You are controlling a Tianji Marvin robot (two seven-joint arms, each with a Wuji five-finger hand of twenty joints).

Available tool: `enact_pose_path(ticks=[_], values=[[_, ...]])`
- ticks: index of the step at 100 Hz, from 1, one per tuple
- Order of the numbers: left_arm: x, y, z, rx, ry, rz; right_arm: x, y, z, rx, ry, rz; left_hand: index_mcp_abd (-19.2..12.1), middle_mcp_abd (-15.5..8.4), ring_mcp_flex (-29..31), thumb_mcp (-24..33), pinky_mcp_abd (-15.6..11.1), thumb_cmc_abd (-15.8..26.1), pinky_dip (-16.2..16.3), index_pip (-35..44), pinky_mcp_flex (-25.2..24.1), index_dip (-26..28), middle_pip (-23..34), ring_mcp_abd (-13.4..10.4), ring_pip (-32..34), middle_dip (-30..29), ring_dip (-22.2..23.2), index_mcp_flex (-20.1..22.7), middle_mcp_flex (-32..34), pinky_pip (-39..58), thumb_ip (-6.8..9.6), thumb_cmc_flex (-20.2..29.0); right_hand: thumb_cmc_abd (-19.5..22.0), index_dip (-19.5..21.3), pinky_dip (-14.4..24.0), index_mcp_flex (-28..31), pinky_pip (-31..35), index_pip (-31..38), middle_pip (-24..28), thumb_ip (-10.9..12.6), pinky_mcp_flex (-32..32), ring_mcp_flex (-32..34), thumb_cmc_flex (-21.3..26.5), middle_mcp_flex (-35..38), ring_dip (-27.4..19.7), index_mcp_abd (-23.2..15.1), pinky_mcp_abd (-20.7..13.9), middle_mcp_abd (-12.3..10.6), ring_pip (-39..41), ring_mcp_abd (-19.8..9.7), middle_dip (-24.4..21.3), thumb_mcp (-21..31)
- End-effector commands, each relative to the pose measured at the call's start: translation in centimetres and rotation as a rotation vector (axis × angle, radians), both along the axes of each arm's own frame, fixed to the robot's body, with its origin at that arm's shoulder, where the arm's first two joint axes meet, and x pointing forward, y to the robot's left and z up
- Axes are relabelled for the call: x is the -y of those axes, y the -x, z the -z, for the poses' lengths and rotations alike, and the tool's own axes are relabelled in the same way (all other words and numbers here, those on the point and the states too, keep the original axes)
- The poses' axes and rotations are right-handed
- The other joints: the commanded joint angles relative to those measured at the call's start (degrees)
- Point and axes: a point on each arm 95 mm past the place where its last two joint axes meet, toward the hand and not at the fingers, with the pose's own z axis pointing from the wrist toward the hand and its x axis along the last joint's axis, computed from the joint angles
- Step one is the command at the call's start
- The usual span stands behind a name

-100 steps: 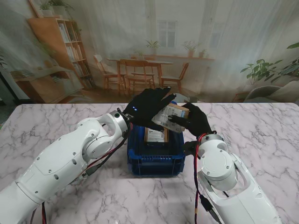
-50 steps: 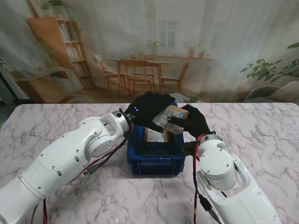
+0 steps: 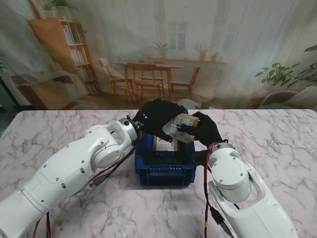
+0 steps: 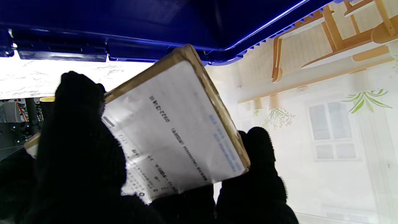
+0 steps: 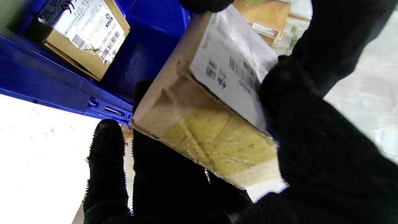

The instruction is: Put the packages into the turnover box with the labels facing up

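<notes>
Over the far rim of the blue turnover box (image 3: 165, 163), which sits mid-table, both hands clamp one cardboard package (image 3: 180, 126), label upward and tilted; it looks light, stiff and glossy on the label, so best held by its edges; left hand (image 3: 154, 119) and right hand (image 3: 204, 128) grip opposite sides; a second package (image 3: 165, 144) already lies inside, narrowing the landing space.

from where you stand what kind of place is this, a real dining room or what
Likely a staged test bench: the dining room is a printed backdrop behind a marble table holding a blue box.
</notes>
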Motion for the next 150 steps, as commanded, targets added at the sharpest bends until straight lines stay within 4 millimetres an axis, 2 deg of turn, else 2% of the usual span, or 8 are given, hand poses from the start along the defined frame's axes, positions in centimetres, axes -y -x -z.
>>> enact_pose_path(ticks=[1,13,44,61,83,108,120,150], values=[[0.1,-0.1,0.1,-0.007,-0.006,-0.009,-1.1,0.5,-0.8,0.007,-0.034,-0.023,-1.3,-2.0,3.5,26.3,-2.9,12.1,1.0,1.6,-1.5,-2.3,2.5,-3.8,9.2,-4.4,-4.7,-0.2,1.0,0.1,10.65,10.1,10.3,0.2,-0.6,3.7,0.6,5.0,11.0,3.0,-0.3,2.6,10.3,10.2,0.8,-7.6,0.7,-8.3,4.5,-3.1,2.1,12.0],[-0.2,-0.1,0.1,0.01,-0.04,0.003,-1.1,0.5,-0.9,0.003,-0.05,-0.004,-0.3,3.7,-3.6,5.0,-0.8,11.5,-1.1,-12.3,-6.6,-17.7,-8.3,-1.1,1.5,-15.9,-17.0,-1.5,-6.0,-6.3,0.22,5.4,10.2,0.6,-0.5,4.3,0.8,5.9,11.4,2.9,0.1,3.5,10.4,10.8,0.9,-7.6,0.6,-8.4,5.1,-3.1,2.0,12.6],[-1.1,-0.5,0.4,0.032,-0.077,-0.001,-0.9,0.7,-1.2,-0.021,-0.099,0.015,7.2,8.9,-10.7,2.1,0.1,6.9,-6.1,-21.0,-10.0,-41.6,-25.0,1.6,-5.5,-35.8,-31.3,-2.9,-15.7,-12.8,-4.79,-9.4,10.1,0.6,-0.5,4.8,0.9,6.6,11.9,2.7,0.1,4.3,10.4,11.5,1.0,-7.1,0.6,-8.4,5.8,-3.2,1.7,13.5],[-1.0,-0.6,0.4,0.06,-0.093,0.006,-1.2,1.0,-1.2,-0.045,-0.13,-0.01,7.5,7.7,-9.3,3.7,-0.8,7.3,-5.9,-19.5,-8.8,-36.8,-23.2,0.4,-3.7,-31.3,-30.8,-2.9,-14.5,-10.9,-2.26,-1.2,10.0,0.5,-0.5,4.9,0.9,6.7,11.9,2.6,0.1,4.4,10.4,11.7,1.0,-6.9,0.7,-8.4,6.0,-3.1,1.6,13.6],[-0.5,-0.7,0.4,0.064,-0.066,0.02,-1.3,1.1,-1.1,-0.062,-0.132,-0.025,2.6,1.0,-2.0,6.1,-2.9,12.4,-3.3,-8.3,-5.1,-12.1,-9.6,-3.3,2.3,-17.9,-22.7,-0.6,-3.3,-5.4,1.55,11.4,10.2,0.3,-0.6,4.8,0.7,6.5,11.8,2.5,-0.3,4.1,10.3,11.4,0.9,-6.9,0.7,-8.2,6.0,-3.0,1.4,13.6],[-0.4,-0.4,0.3,0.03,-0.027,0.03,-1.1,1.1,-0.8,-0.057,-0.103,-0.023,-1.9,-2.9,7.0,14.6,-3.0,14.4,0.8,4.6,0.6,0.1,2.0,-5.0,9.2,-7.4,-10.4,3.3,6.3,0.4,5.62,14.0,11.0,0.1,-0.8,3.0,-0.1,5.5,11.9,2.6,-1.6,1.9,10.3,9.2,0.7,-8.6,0.4,-8.4,5.4,-3.0,1.7,12.6],[-0.4,-0.3,0.2,0.016,-0.013,0.034,-1.0,1.0,-0.6,-0.052,-0.081,-0.029,-2.8,-3.0,9.7,20.7,-2.7,9.8,2.2,10.5,2.4,2.4,-0.3,-5.0,11.1,8.0,-7.0,4.5,11.8,2.4,4.02,13.9,11.2,0.0,-0.7,1.1,-0.7,4.7,12.2,2.6,-2.5,0.0,10.1,6.8,0.7,-10.1,0.3,-8.4,5.1,-2.9,2.2,11.8],[-0.3,-0.1,-0.2,-0.001,-0.011,0.027,-0.8,1.1,-0.5,-0.062,-0.077,-0.051,-4.7,-3.2,12.6,27.5,-2.1,6.2,2.3,15.5,4.3,6.9,-6.7,-3.8,10.1,17.1,4.9,5.4,18.0,3.6,3.21,17.9,14.3,-3.7,0.4,-4.0,-4.5,-7.7,9.6,6.1,-6.0,-6.0,6.2,-2.1,0.7,-6.7,0.8,-6.6,3.6,-1.6,2.0,6.4]])
